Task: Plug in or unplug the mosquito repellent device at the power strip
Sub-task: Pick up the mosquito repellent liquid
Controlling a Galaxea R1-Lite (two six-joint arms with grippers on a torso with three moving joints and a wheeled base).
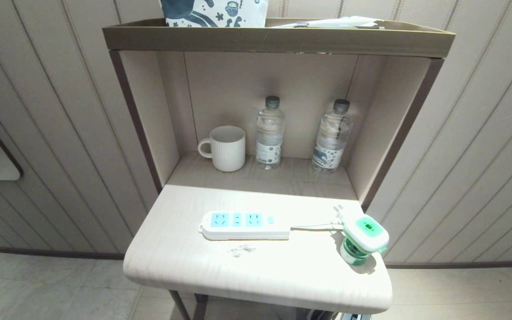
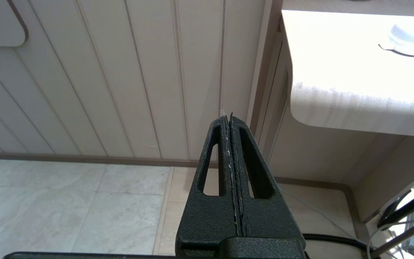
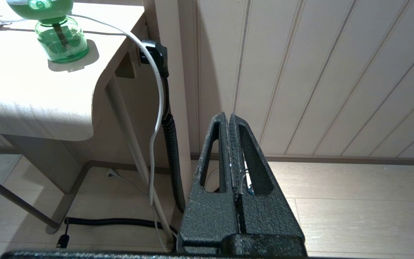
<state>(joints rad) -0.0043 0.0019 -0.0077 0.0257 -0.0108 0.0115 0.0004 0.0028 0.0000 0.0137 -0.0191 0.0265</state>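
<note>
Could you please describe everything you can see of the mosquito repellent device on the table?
The mosquito repellent device has a rounded white head with a bright green top and a translucent green liquid bottle beneath, apparently plastic. It stands unplugged on its bottle at the table's front right corner, prongs toward the wall, right of the power strip, whose cord runs beside it.

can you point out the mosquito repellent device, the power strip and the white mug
mosquito repellent device (image 1: 365,232), head view, green-topped head
power strip (image 1: 243,225), head view, white body below sockets
white mug (image 1: 228,149), head view, ribbed side
</note>
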